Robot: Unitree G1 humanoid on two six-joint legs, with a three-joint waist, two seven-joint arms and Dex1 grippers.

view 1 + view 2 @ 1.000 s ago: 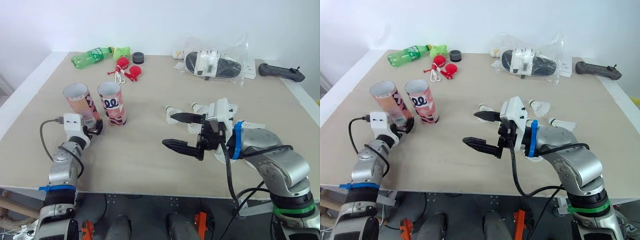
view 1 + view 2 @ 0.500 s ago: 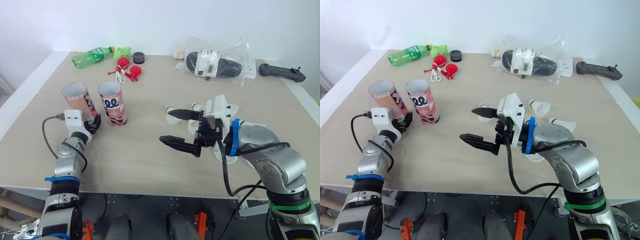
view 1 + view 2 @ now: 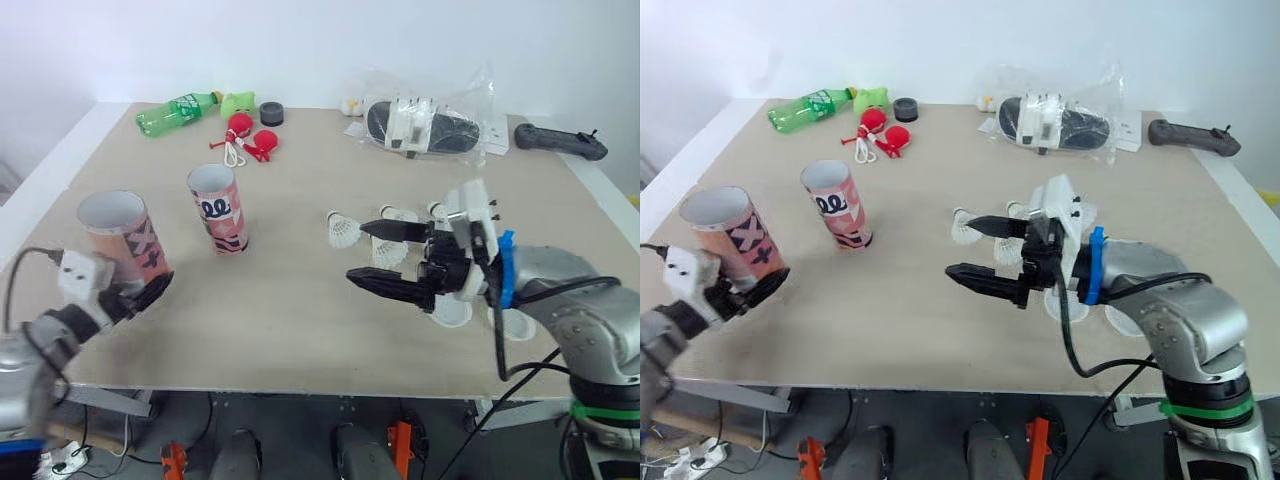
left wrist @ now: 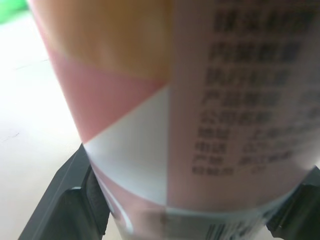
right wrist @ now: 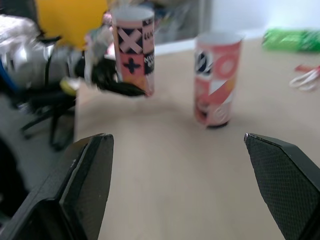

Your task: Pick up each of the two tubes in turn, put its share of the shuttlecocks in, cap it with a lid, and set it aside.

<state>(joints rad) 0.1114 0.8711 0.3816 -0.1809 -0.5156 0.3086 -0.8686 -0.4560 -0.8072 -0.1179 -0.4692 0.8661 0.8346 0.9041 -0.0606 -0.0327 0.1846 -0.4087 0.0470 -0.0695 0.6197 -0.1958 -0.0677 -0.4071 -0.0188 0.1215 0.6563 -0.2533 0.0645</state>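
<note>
My left gripper [image 3: 138, 292] is shut on the pink tube with cross marks [image 3: 118, 245], held tilted above the table's front left corner; in the left wrist view that tube [image 4: 190, 100] sits between both fingers [image 4: 75, 200]. The second pink tube [image 3: 218, 208] stands upright on the table, open end up. My right gripper [image 3: 357, 252] hovers open and empty at mid-table, pointing left. Several shuttlecocks [image 3: 342, 230] lie just behind it. Two white lids [image 3: 452, 312] lie under my right forearm. The right wrist view shows both tubes [image 5: 215, 77] ahead.
At the far edge lie a green bottle [image 3: 175, 108], red toys with a cord [image 3: 250, 137], a black round object [image 3: 270, 113], a plastic bag holding a shoe [image 3: 430, 125] and a black controller [image 3: 560, 143]. The table's front edge [image 3: 300, 385] is close.
My left gripper has lifted the cross-marked tube off the table and carried it toward the front left. The right gripper stays open and has drifted slightly right. The camera has shifted.
</note>
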